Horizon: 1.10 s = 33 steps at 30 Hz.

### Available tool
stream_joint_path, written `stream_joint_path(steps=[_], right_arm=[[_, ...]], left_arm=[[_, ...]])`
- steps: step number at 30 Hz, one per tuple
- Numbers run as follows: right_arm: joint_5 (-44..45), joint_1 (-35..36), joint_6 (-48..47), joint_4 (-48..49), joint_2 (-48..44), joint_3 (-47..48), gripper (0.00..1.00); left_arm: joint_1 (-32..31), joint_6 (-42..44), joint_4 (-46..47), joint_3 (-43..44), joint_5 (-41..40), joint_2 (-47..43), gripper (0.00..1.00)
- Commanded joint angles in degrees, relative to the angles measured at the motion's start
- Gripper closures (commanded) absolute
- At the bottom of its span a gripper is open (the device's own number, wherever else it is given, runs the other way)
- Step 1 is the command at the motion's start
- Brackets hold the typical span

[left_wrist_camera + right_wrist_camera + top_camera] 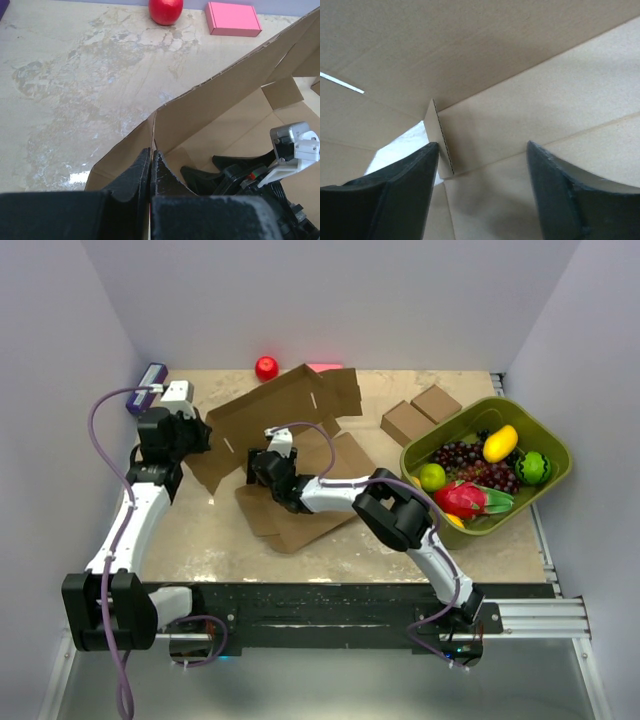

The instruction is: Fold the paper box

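The paper box (300, 400) is a large brown cardboard sheet in the middle of the table, its back wall standing up and its base lying flat. My left gripper (205, 435) is at the wall's left end. In the left wrist view it (151, 156) is shut on the cardboard edge (225, 95). My right gripper (256, 464) reaches inside the box from the right, low over the base. In the right wrist view it (482, 150) is open, with nothing between its fingers, over the cardboard floor (520, 75), and a small upright tab (440, 140) stands by its left finger.
Two small brown closed boxes (405, 422) (436, 403) lie right of the sheet. A green basket (450, 426) of fruit stands at the right. A red apple (266, 367) and a pink box (322, 367) lie at the back. A purple object (150, 385) sits at the back left.
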Motion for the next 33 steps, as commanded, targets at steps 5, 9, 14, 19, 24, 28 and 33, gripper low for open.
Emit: stream_joint_path(steps=[5,9,14,19,24,28,33], right_arm=[[-0.25,-0.73,3.95,-0.66,-14.56,-9.8,0.07],[-1.57,-0.72,8.35,2.49,-22.56,-16.84,0.04],[-4.99,-2.22,13.79,8.56,-32.3,-23.52,0.01],[-9.82,-5.72,21.08,15.22,-35.58,-25.91,0.01],[-13.17,-7.58,26.53,19.45,-33.57,-23.98,0.01],[-13.96,-9.42,29.88,22.54,-31.72,-23.71,0.01],[-14.84,-12.06,33.22,26.58,-30.31,-25.03,0.02]], left_arm=[[-1.49,2.13,1.46,1.2,-3.62,1.62,1.0],[-3.95,4.06,2.16,0.85,-6.69,2.06,1.0],[-7.29,6.88,3.3,-0.2,-10.47,1.71,1.0],[-10.63,9.16,6.47,-1.96,-12.67,-0.22,1.0],[-13.09,11.71,7.7,-3.1,-14.6,-1.01,1.0],[-14.94,12.86,8.14,-3.54,-16.36,-1.19,1.0],[-16.79,14.17,8.31,-3.72,-17.77,-1.1,1.0]])
